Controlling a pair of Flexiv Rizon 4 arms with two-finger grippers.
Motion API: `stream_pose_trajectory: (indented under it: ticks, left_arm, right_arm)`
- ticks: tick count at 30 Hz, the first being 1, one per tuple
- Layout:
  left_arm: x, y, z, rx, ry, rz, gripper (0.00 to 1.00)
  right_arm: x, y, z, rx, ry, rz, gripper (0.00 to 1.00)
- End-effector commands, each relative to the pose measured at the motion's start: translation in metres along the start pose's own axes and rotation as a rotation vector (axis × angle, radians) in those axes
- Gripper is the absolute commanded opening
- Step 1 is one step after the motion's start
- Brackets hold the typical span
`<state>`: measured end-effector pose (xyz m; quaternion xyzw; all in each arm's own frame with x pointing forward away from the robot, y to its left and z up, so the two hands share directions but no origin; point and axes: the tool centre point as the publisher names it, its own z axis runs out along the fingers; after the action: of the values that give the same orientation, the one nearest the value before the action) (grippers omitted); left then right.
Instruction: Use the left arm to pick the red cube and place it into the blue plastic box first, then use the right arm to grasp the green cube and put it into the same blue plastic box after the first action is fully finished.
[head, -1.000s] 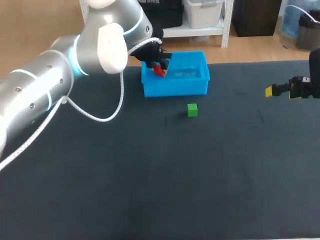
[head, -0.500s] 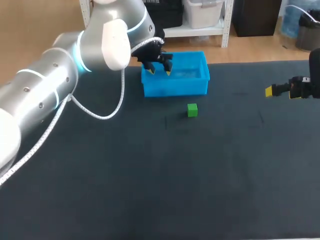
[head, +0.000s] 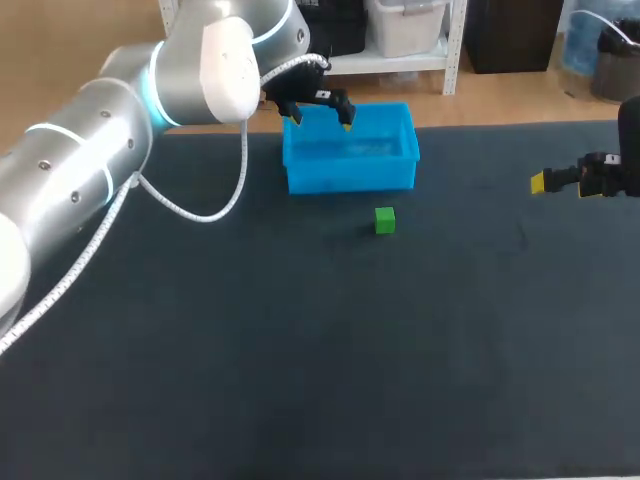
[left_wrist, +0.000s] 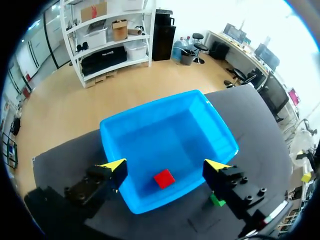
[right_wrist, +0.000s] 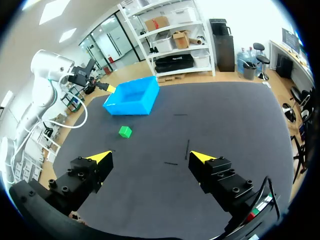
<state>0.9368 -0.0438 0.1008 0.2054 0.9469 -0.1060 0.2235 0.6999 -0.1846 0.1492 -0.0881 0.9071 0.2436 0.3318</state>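
While the left gripper (left_wrist: 165, 166) hangs over the blue plastic box (head: 350, 178) with its fingers spread wide and nothing between them, the red cube (left_wrist: 164, 178) lies flat on the box's floor, close to the wall under the fingertips. In the head view the box's front wall hides that cube. It is small, plain and bright red against the glossy blue.

One of the left fingers covers most of the green cube (head: 385, 220), which sits on the dark surface (head: 300, 350) just in front of the box, apart from it.

Well off to the side, the right gripper (right_wrist: 151, 157) hovers with fingers spread and empty. In the head view its arm is cut off at the edge, with one yellow tip showing.
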Motion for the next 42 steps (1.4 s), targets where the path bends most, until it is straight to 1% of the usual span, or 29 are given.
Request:
stream_pose_trajectory:
  ticks: [1, 4, 10, 15, 20, 24, 28, 36, 42]
  left_arm:
    - [0.026, -0.006, -0.03, -0.002, -0.051, 0.016, 1.0]
    - [0.039, -0.01, -0.046, 0.001, -0.071, 0.026, 1.0]
    - [0.071, -0.011, -0.075, -0.01, -0.107, 0.021, 1.0]
    - [0.098, -0.012, -0.09, -0.009, -0.128, -0.009, 1.0]
    - [0.12, -0.011, -0.099, 0.0, -0.163, -0.035, 1.0]
    - [0.135, -0.01, -0.105, 0.017, -0.192, -0.021, 1.0]
    - [0.15, -0.008, -0.111, 0.013, -0.217, -0.003, 1.0]
    - [0.172, -0.002, -0.118, 0.018, -0.24, -0.01, 1.0]
    - [0.189, 0.002, -0.119, 0.03, -0.237, -0.03, 1.0]
  right_arm:
    - [0.0, 0.0, 0.0, -0.001, 0.002, -0.001, 1.0]
    - [0.0, 0.0, 0.0, -0.001, 0.002, -0.001, 1.0]
    - [0.0, 0.0, 0.0, -0.001, 0.002, -0.001, 1.0]
    - [0.0, 0.0, 0.0, -0.001, 0.002, -0.001, 1.0]
    - [0.0, 0.0, 0.0, -0.001, 0.002, -0.001, 1.0]
    - [0.0, 0.0, 0.0, -0.001, 0.002, -0.001, 1.0]
    - [0.0, 0.0, 0.0, -0.001, 0.002, -0.001, 1.0]
    - [0.0, 0.0, 0.0, -0.001, 0.002, -0.001, 1.0]
    - [0.0, 0.0, 0.0, -0.001, 0.002, -0.001, 1.0]
